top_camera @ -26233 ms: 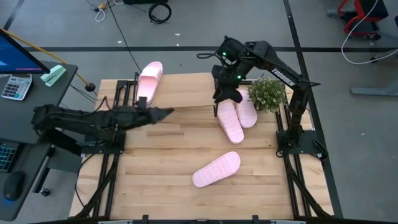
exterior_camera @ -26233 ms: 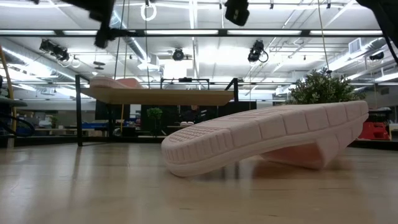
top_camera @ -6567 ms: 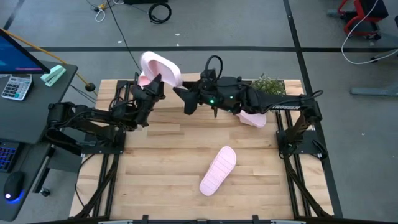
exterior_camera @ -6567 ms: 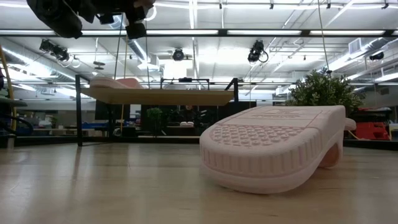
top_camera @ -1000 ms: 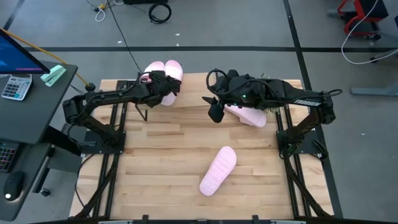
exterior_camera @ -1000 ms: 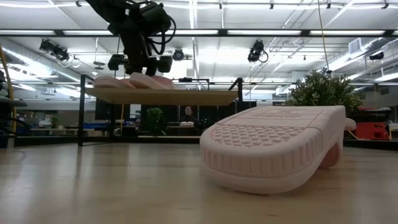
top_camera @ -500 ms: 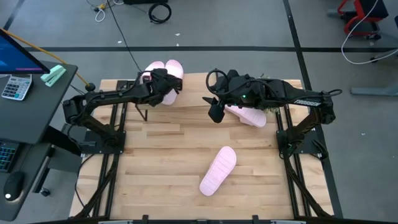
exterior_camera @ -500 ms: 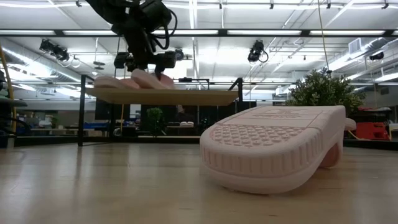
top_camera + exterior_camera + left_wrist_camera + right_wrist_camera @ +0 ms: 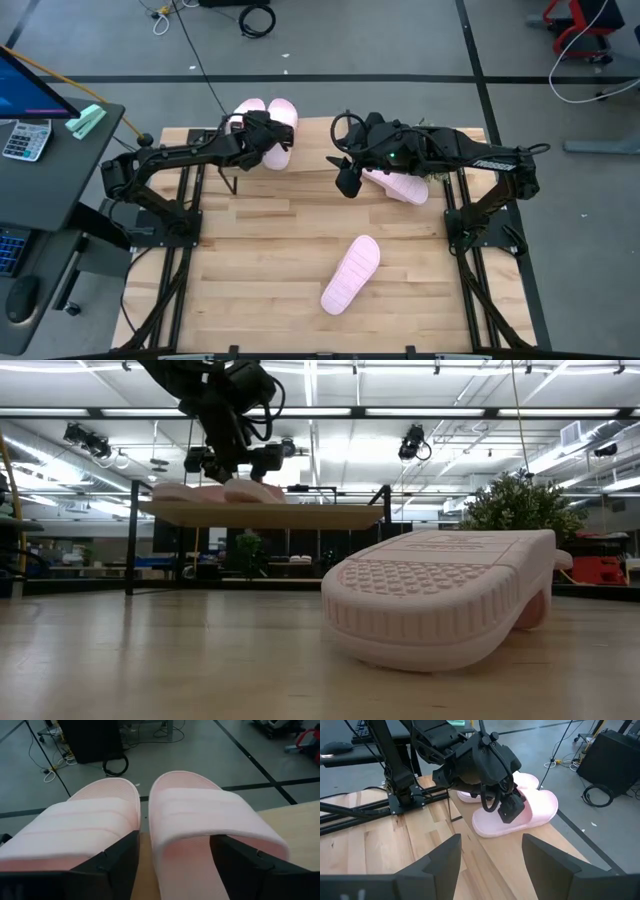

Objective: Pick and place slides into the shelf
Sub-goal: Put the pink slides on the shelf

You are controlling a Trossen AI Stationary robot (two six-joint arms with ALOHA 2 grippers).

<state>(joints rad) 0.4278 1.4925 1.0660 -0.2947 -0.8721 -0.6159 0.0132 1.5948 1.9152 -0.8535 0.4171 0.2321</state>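
Two pale pink slides lie side by side on the shelf (image 9: 310, 150) at the table's far left, their toes past its far edge: the first slide (image 9: 75, 830) and the second slide (image 9: 200, 820). My left gripper (image 9: 272, 140) is open over the second slide's heel end, one finger between the two slides and the other over its footbed, at the strap's opening. My right gripper (image 9: 347, 180) is open and hovers above the table mid-far, empty. A third slide (image 9: 400, 187) lies by the plant. A fourth slide (image 9: 350, 273) lies sole up on the table. My left gripper comes at the second slide's heel end (image 9: 180, 870) from the near side, its fingers along the slide. A strip of wood shows between one finger (image 9: 117, 865) and the slide's wall. Whether the other finger (image 9: 240, 865) touches, I cannot tell. The slide rests flat on the shelf.
A potted plant (image 9: 435, 150) stands at the table's far right, behind the third slide. The shelf's black legs (image 9: 127, 540) stand on the far part of the table. A desk with a monitor and a calculator (image 9: 25, 140) is beyond the left edge.
The second slide, tilted on the shelf a second ago, has tipped down and now lies flatter beside the first. My left gripper has stayed over it, barely shifting.
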